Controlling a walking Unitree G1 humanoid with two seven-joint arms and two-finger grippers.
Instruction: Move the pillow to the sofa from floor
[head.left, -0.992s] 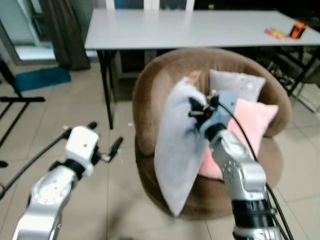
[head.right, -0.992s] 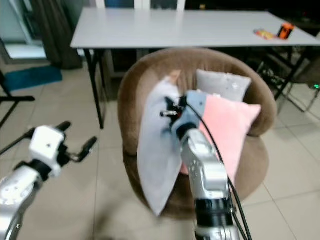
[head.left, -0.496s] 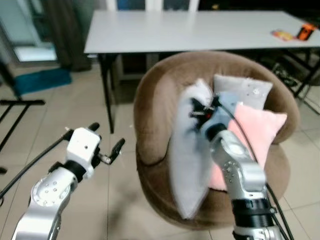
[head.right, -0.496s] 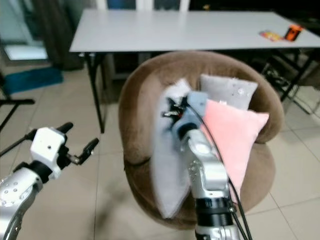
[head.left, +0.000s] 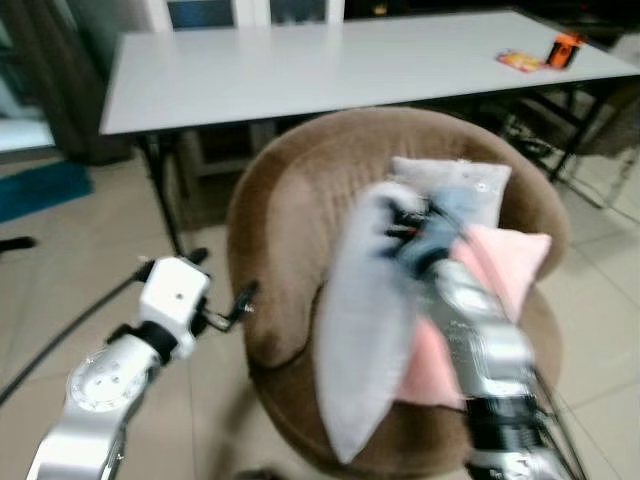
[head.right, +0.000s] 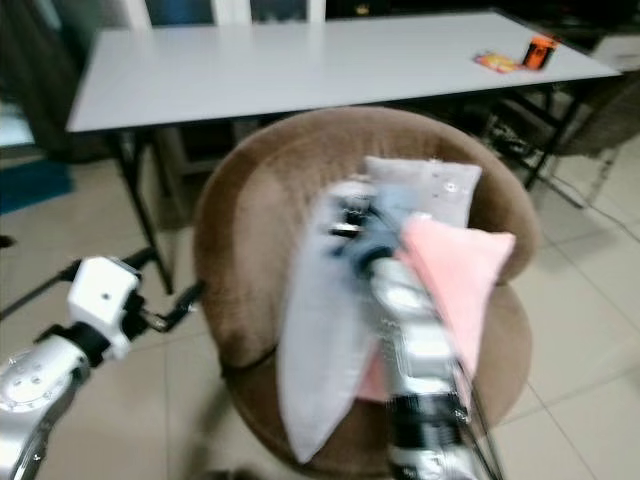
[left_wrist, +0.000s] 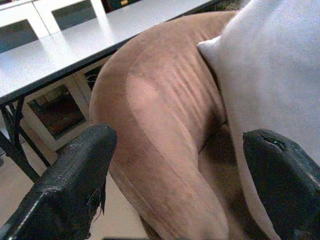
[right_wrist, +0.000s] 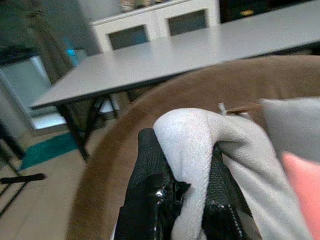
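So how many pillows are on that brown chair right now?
3. A large pale grey pillow stands on edge at the seat's front, pinched by the right gripper. A pink pillow leans beside it, and a small grey pillow rests against the chair's back. Others could be hidden behind.

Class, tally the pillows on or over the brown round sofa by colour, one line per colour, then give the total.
Pale grey, held by the right gripper: 1, the large pillow
Grey, against the sofa back: 1, the grey pillow
Pink: 1, the pink pillow
Total: 3
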